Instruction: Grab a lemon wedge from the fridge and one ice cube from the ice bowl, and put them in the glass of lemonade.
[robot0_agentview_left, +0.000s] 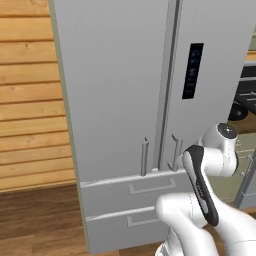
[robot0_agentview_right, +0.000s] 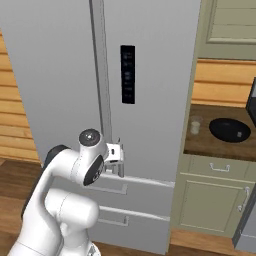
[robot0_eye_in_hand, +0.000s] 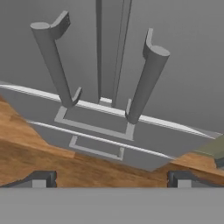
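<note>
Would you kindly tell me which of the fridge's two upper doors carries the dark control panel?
The right-hand door of the fridge: its black panel sits beside the centre seam, while the left door is plain grey.

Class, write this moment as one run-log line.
stage: approaching fridge | doors: shut | gripper: open, empty, short of the door handles | glass of lemonade and ice bowl: on counter, untouched

The fridge (robot0_agentview_left: 115, 100) has a smooth, matt grey skin that looks like brushed metal, and its bar handles (robot0_eye_in_hand: 54, 65) show the same dull grey finish. The panel (robot0_agentview_right: 128, 74) on its door is glossy black. The wall (robot0_agentview_left: 30, 100) is of warm wooden planks, and the floor (robot0_agentview_left: 40, 220) is darker wood with visible grain. The counter (robot0_agentview_right: 210, 145) looks like dark brown wood. The bowl (robot0_agentview_right: 229, 129) on it is plain black, and the glass (robot0_agentview_right: 195, 126) is clear.
</note>
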